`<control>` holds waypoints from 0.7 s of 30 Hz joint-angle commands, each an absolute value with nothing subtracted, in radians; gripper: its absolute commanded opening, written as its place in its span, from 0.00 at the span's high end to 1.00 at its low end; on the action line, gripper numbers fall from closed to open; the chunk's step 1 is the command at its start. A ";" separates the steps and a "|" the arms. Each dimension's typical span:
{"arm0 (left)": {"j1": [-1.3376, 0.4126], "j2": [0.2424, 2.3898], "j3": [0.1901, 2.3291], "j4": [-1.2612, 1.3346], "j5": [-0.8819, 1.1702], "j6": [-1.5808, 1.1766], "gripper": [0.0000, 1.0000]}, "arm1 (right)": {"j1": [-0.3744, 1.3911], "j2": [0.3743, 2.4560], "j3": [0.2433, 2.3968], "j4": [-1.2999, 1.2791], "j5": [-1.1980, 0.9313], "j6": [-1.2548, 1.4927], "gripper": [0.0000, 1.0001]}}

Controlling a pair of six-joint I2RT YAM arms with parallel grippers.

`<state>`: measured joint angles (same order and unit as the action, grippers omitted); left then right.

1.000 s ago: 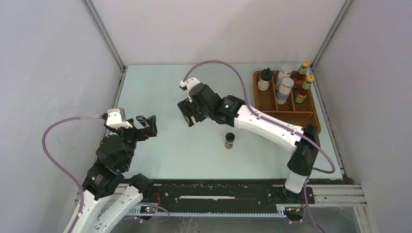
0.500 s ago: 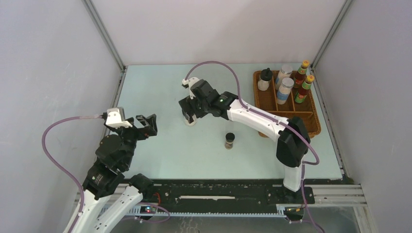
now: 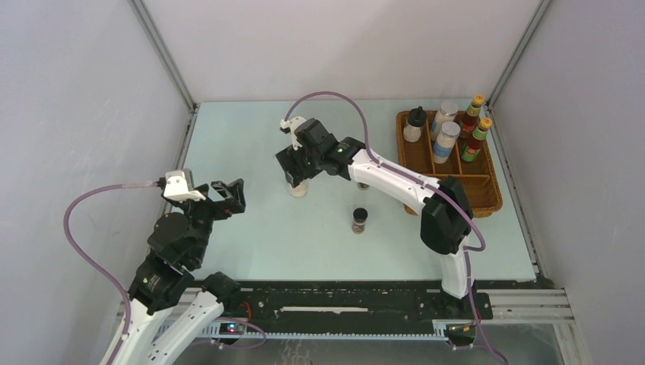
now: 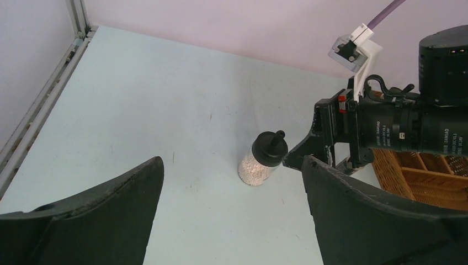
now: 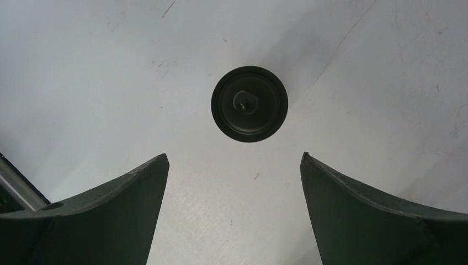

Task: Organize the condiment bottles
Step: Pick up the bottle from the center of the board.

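A black-lidded white jar point(image 3: 298, 187) stands upright on the table left of centre. My right gripper point(image 3: 296, 172) hovers just above it, open and pointing down. From the right wrist, the jar's round black lid point(image 5: 249, 104) lies ahead of the right gripper point(image 5: 234, 155), outside the empty jaws. The left wrist view shows this jar point(image 4: 262, 162) beside the right gripper point(image 4: 331, 138). A tiny dark jar point(image 3: 360, 220) stands mid-table. Another black-lidded jar point(image 3: 414, 125), two silver-lidded jars point(image 3: 446, 141) and two red sauce bottles point(image 3: 478, 138) stand in the tray. My left gripper point(image 3: 229, 196) is open and empty at the left.
The brown wicker divided tray point(image 3: 471, 182) sits at the far right against the side wall, and its corner point(image 4: 419, 176) shows behind the right arm. The right arm stretches diagonally across the table's middle. Enclosure walls and metal rails border the table.
The right arm has stretched out farther and its gripper has opened wide and shifted toward the back. The black-lidded jar now shows below it. The left arm has not moved.
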<state>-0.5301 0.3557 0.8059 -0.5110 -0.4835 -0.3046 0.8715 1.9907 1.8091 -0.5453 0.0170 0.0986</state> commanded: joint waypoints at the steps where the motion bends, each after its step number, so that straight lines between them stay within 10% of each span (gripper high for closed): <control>1: -0.534 0.356 0.790 -0.486 -0.478 -0.288 0.00 | 0.866 2.012 1.879 -0.559 0.010 0.071 0.02; 21: -0.534 0.361 0.794 -0.465 -0.467 -0.282 0.00 | 0.828 2.125 1.984 -0.587 -0.056 0.043 0.02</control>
<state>-0.5301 0.3561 0.8059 -0.4980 -0.4824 -0.3038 0.8413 2.1052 1.9255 -0.5797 -0.0387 0.0677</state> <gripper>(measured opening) 0.996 0.979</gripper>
